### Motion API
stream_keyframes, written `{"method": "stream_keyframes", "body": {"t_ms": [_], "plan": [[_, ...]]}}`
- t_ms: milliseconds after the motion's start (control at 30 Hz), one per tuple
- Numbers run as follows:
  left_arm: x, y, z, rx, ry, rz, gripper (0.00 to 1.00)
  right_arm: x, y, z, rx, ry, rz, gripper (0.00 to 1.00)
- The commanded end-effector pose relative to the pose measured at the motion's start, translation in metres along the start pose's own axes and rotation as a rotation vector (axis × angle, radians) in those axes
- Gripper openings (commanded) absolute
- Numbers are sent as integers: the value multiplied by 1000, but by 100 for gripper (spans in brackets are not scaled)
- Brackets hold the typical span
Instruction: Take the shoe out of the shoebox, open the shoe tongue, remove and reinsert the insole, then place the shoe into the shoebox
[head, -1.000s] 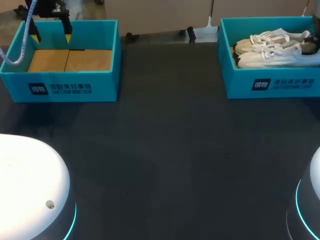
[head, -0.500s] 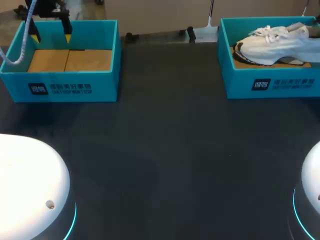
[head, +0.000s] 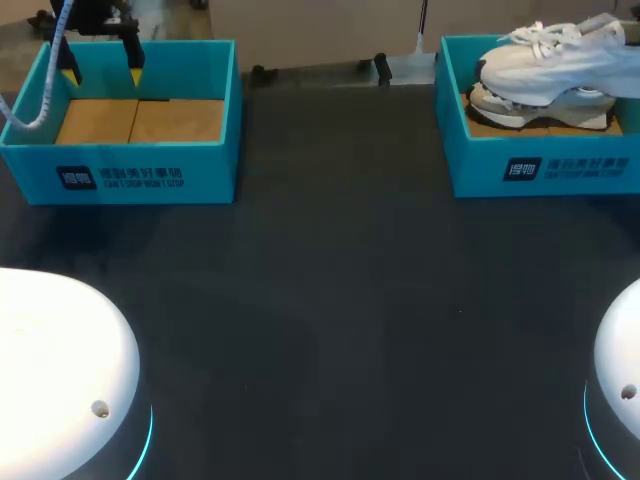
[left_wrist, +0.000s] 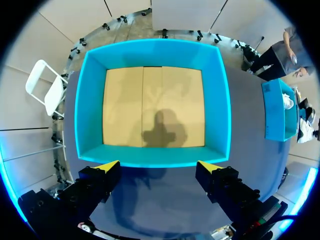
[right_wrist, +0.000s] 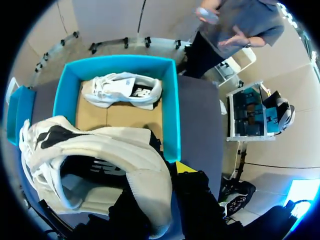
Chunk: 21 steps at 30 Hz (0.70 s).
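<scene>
1. The white shoe has risen since a second ago. Then it lay in the right shoebox beside its pair; half a second ago it was partly lifted, and now it hangs higher, over the box's opening.
2. The shoe is tilted, toe toward the middle of the surface and heel toward the right edge of the head view.
3. In the right wrist view the right jaws are clamped on the shoe's heel. One yellow tip shows against the outside of the heel collar, and the other finger is hidden by the shoe.
4. The second shoe stands upright on the tan cardboard floor of the right shoebox, below the lifted one.
5. The right shoebox stands at the far right of the surface and the left shoebox at the far left, well apart.
6. The left jaws have not moved. They hang above the left shoebox, spread wide with nothing between them, their yellow tips near one wall of the box.
7. The left shoebox shows its tan cardboard floor.
</scene>
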<state>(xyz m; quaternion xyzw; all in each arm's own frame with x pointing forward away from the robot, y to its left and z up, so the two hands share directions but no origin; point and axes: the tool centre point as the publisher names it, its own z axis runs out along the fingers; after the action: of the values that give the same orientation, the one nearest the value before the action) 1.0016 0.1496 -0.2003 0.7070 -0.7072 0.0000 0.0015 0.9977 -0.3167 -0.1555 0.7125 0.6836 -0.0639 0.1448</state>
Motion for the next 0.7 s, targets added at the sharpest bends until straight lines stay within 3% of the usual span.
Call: {"method": "stream_keyframes", "body": {"t_ms": [33, 467, 700], "plan": [[0, 1, 0, 0, -1, 0, 100, -2, -4, -9, -7, -1, 0, 0], [0, 1, 0, 0, -1, 0, 100, -2, -4, -9, -7, -1, 0, 0], [0, 1, 0, 0, -1, 0, 100, 19, -25, -28, -19, -33, 8, 0]]}}
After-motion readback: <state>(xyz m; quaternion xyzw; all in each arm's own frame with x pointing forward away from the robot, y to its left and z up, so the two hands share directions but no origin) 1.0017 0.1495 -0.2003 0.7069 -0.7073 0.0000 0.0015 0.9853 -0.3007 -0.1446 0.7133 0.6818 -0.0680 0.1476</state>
